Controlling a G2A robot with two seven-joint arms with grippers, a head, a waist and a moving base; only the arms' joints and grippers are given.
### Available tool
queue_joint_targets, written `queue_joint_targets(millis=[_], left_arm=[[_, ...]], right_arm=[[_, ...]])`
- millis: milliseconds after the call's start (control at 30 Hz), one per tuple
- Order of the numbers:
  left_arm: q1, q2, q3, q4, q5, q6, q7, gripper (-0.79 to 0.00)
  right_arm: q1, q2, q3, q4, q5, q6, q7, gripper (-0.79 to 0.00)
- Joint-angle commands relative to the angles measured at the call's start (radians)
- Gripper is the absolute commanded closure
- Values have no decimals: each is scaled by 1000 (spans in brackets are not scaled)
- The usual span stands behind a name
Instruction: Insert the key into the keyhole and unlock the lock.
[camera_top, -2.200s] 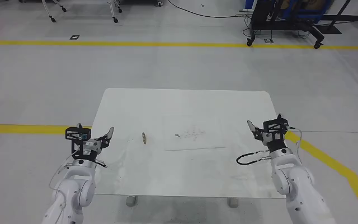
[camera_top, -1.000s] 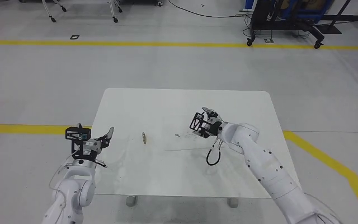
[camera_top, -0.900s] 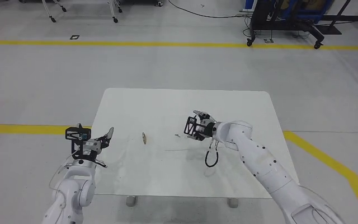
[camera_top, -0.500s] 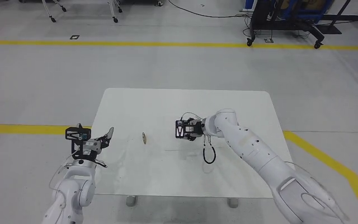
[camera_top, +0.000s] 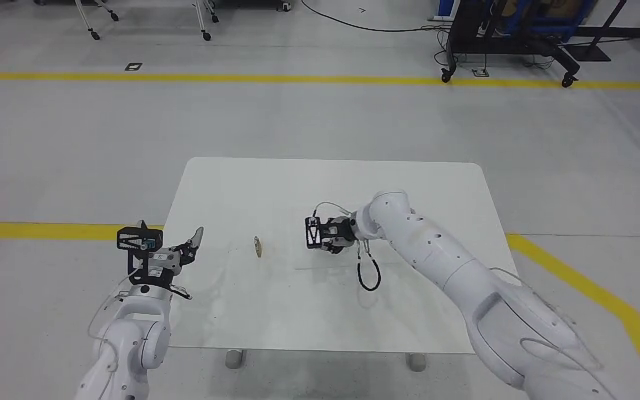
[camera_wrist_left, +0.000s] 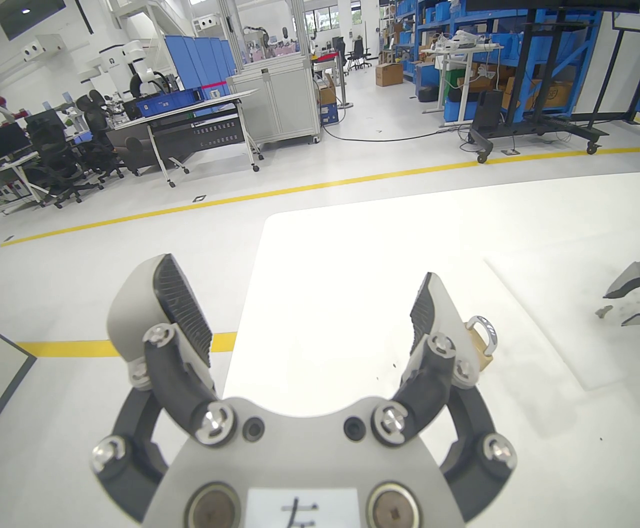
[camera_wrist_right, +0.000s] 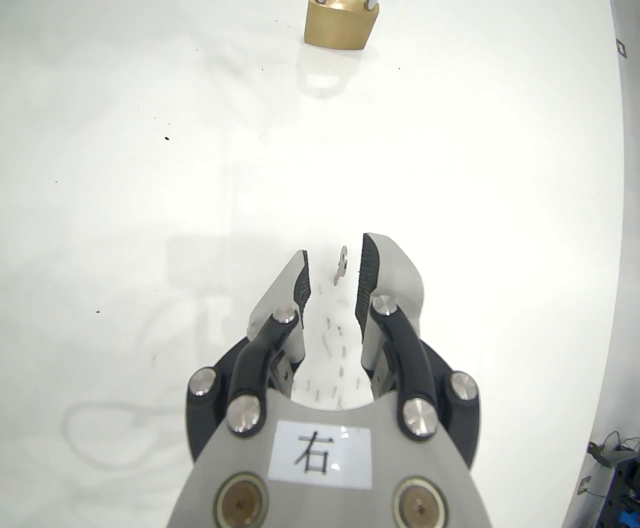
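Observation:
A small brass padlock (camera_top: 258, 246) with a silver shackle lies on the white table (camera_top: 230, 190), left of centre. It shows in the right wrist view as the padlock (camera_wrist_right: 341, 22) ahead of my fingers. The small silver key (camera_wrist_right: 342, 265) stands on edge on the table. My right gripper (camera_wrist_right: 336, 252) hangs low over the key with its fingers a little apart on either side, not touching it. From above, the right gripper (camera_top: 310, 234) points toward the padlock. My left gripper (camera_top: 172, 243) stays wide open and empty at the table's left edge. One left finger partly hides the padlock (camera_wrist_left: 481, 340).
A thin white mat (camera_top: 385, 255) lies flat on the table's middle, and its edge (camera_wrist_left: 550, 330) shows in the left wrist view. A black cable (camera_top: 364, 275) dangles from the right arm above the mat. The table edge (camera_top: 175, 260) runs beside the left gripper.
The right arm has swung from the table's right edge across the mat to the key, with its fingers drawn closer together. The left arm and the padlock have not moved.

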Motion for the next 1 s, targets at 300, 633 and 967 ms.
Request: queue_joint_targets(millis=[300,633,967], left_arm=[[0,0,0,0,0,0,0,-785],[0,0,0,0,0,0,0,-785],[0,0,0,0,0,0,0,-785]], right_arm=[[42,-63,-62,119,-17,10,-103,0],[51,-63,-84,128,-103,103,-259,0],[17,-22,-59,91,-145,206,-530,0]])
